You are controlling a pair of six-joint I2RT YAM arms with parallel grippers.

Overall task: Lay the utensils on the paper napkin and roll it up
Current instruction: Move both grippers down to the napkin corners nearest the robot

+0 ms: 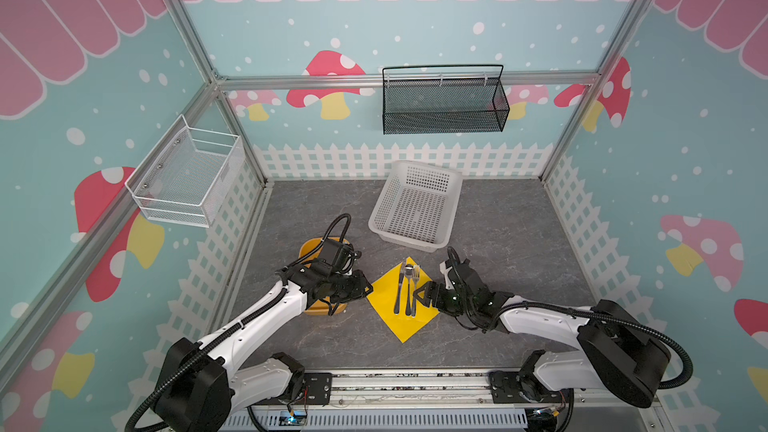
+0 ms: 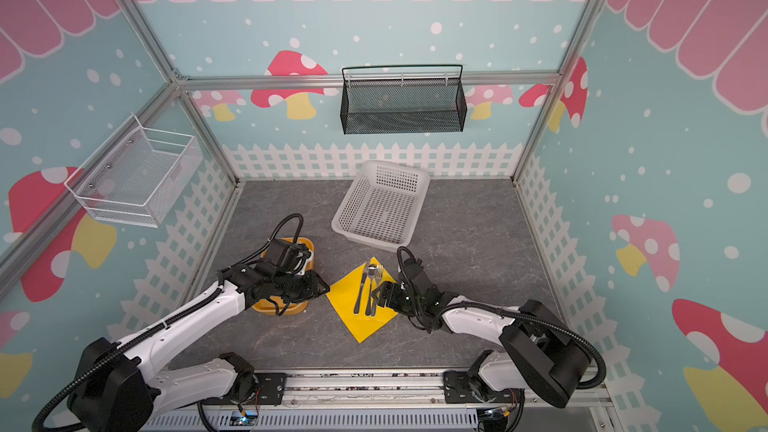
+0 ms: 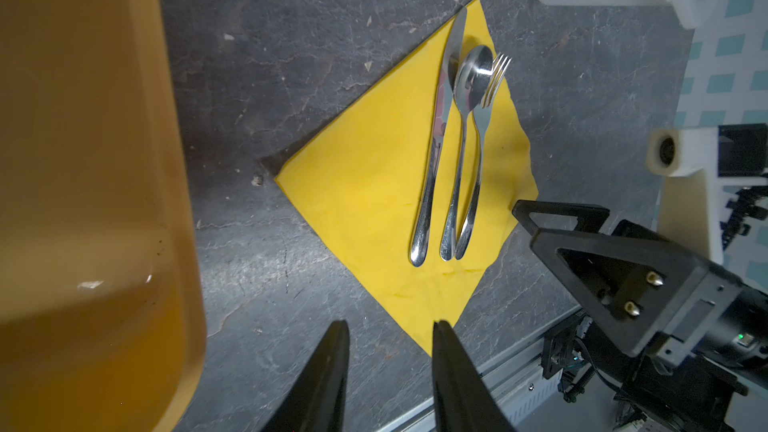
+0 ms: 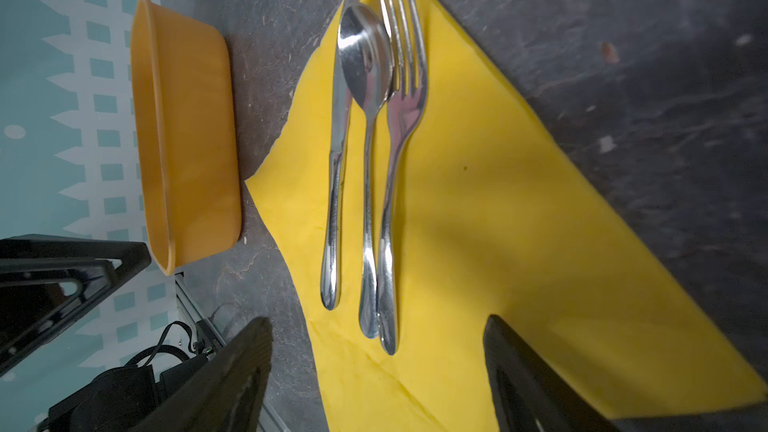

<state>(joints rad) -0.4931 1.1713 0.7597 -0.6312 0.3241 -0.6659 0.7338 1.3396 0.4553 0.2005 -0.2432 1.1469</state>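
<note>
Two white-and-black arms, the left arm (image 1: 257,317) and the right arm (image 1: 540,320), reach in from the near rail over a grey desk (image 1: 519,243). Between them the yellow paper napkin (image 1: 388,305) lies flat, set corner-on like a diamond. On it the knife (image 3: 440,130), spoon (image 3: 467,89) and fork (image 3: 482,126) rest side by side, handles nearest, the spoon's bowl overlapping the fork's tines. The left jaws stand partly open and empty at the napkin's left corner, just beside an orange-yellow tray (image 1: 309,248). The right jaws gape wide, gripping nothing, over the right corner beside the fork's handle. A white basket (image 1: 382,203) sits behind.
</note>
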